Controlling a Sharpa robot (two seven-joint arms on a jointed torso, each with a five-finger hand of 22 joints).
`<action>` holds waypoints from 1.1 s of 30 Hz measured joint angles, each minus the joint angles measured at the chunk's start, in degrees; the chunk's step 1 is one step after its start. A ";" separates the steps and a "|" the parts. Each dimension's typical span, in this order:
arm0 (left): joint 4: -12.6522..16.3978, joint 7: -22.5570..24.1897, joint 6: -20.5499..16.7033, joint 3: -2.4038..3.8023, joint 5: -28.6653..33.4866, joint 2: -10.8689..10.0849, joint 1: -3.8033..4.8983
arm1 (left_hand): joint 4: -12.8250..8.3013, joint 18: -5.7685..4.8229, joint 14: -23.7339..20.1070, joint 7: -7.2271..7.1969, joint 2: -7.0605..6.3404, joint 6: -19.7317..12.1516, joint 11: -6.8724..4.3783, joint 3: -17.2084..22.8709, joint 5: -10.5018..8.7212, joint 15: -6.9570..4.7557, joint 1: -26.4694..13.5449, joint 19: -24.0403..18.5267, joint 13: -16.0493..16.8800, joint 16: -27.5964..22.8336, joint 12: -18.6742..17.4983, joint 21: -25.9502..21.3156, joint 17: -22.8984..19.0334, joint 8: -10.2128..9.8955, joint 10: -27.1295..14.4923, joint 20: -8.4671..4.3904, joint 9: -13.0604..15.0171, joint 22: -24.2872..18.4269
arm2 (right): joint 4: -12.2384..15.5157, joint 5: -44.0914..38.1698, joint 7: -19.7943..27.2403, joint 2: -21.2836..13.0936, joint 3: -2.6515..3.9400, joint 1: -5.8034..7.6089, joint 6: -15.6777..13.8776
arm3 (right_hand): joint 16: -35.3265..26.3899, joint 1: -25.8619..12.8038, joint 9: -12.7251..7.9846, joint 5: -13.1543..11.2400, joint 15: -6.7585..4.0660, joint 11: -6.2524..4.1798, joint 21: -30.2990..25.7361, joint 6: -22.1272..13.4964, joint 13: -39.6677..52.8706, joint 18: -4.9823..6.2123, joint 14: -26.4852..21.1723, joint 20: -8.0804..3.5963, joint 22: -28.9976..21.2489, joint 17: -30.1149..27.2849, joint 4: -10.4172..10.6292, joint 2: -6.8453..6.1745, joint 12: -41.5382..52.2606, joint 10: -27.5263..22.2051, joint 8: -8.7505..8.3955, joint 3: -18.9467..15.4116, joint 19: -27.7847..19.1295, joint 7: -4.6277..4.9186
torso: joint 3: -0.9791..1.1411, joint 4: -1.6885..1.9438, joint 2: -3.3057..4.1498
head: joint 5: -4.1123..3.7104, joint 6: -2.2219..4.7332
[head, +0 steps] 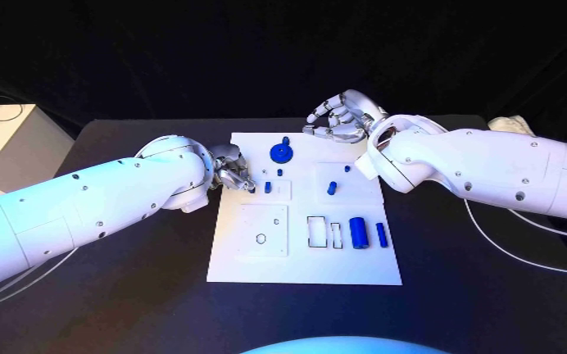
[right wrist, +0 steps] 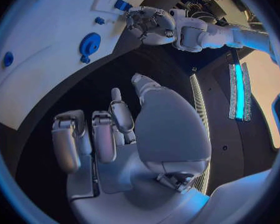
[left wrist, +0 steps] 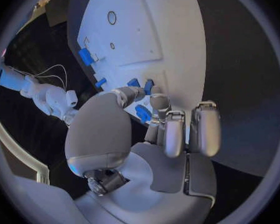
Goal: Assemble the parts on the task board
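Two hands: left hand [head: 232,170] fingers pinch a blue part [left wrist: 143,113] over the task board [head: 355,265] for insertion; right hand [head: 342,120] fingers curled, empty, parked clear.

White arms [head: 106,202] dotted with dark screws carry silver hands [head: 340,120].

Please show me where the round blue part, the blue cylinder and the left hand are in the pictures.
round blue part [head: 281,153]: head view, centre of the disc.
blue cylinder [head: 358,233]: head view, middle of its body.
left hand [head: 233,170]: head view, middle of the hand, over the task board's edge.
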 measured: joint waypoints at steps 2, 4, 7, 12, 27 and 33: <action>-0.02 -0.04 0.00 0.00 0.00 0.05 -0.01 | 0.00 0.00 0.00 0.00 0.00 0.00 0.00 0.00 -0.01 0.00 0.00 0.00 0.00 0.00 0.00 0.00 0.00 0.00 0.00 0.00 0.00 0.00 | 0.03 0.00 0.00 -0.01 0.00 0.00 0.00 | 0.00 0.00 0.00 0.00 0.00 0.00 0.00 0.00 0.00 0.00 0.00 0.00 0.00 0.00 0.00 0.00 0.00 0.00 0.00 0.00 0.00 0.00 | 0.01 0.00 0.00 | -0.04 -0.05; -0.03 -0.10 0.01 0.00 -0.01 0.09 -0.02 | 0.00 0.00 0.00 0.01 0.00 -0.01 -0.01 0.00 -0.02 0.00 0.00 0.00 0.09 0.00 0.00 0.00 0.00 0.00 0.01 0.00 0.00 0.00 | 0.05 0.00 0.00 -0.02 0.00 0.00 0.00 | 0.00 0.00 0.00 0.00 0.00 0.00 0.00 0.00 0.00 0.00 0.00 0.00 0.00 0.00 0.00 0.00 0.00 0.00 0.00 0.00 0.00 0.00 | 0.01 0.01 0.00 | -0.08 -0.15; -0.03 -0.17 0.06 0.00 -0.04 0.15 -0.02 | -0.01 0.00 0.00 0.01 0.01 -0.01 -0.13 0.01 -0.05 0.00 0.01 0.00 0.40 0.00 0.00 0.00 0.00 0.00 0.16 0.00 0.00 0.00 | 0.09 0.00 0.00 -0.03 0.00 0.00 0.00 | 0.00 0.00 0.00 0.00 0.00 0.00 0.00 0.00 0.00 0.00 0.00 0.00 -0.01 0.00 0.00 0.00 0.00 0.00 0.00 0.00 0.00 0.00 | 0.02 0.03 -0.02 | -0.12 -0.22; -0.03 -0.28 0.15 -0.04 -0.13 0.24 -0.03 | -0.25 0.00 0.00 -0.01 0.02 0.02 -0.27 -0.07 -0.17 0.00 0.00 0.00 0.71 0.00 0.26 0.00 0.00 0.00 0.38 0.00 0.01 0.00 | 0.14 0.00 0.00 -0.07 0.00 0.00 0.00 | 0.00 0.00 -0.01 0.00 0.00 0.00 0.00 0.00 0.00 0.00 0.00 0.00 -0.01 0.00 0.00 0.00 0.00 0.00 0.00 0.00 0.00 0.00 | 0.02 0.05 -0.07 | -0.16 -0.26; -0.22 -0.50 0.33 -0.11 0.01 0.43 -0.06 | -4.78 0.00 0.02 -1.00 0.18 0.50 -0.84 1.09 -0.57 -0.44 -3.29 -0.22 0.84 0.00 0.57 0.00 0.00 0.01 1.27 -0.22 -0.49 0.00 | 0.13 0.00 0.01 -0.12 0.02 0.01 0.00 | 0.00 0.00 -0.02 0.00 0.00 0.00 0.00 0.00 0.00 0.00 0.00 0.00 0.04 0.00 0.00 0.00 0.00 0.00 -0.01 0.00 0.00 0.00 | -0.01 0.08 -0.12 | -0.24 -0.18; -0.47 -0.67 0.12 -0.12 0.17 0.50 -0.06 | -5.29 0.00 -0.19 -1.42 0.41 0.81 -1.18 -0.41 -0.82 -0.65 -4.57 -0.22 0.87 0.00 0.57 -0.28 0.00 -0.37 1.13 -0.22 -1.47 0.00 | 0.12 0.00 0.03 -0.12 0.00 0.01 0.00 | -0.22 -0.18 0.07 0.00 0.00 0.00 0.00 -0.16 -0.08 0.00 0.00 0.00 0.03 0.00 0.00 0.18 -0.24 0.00 -0.01 0.00 0.00 0.16 | -0.01 0.05 -0.12 | -0.24 -0.09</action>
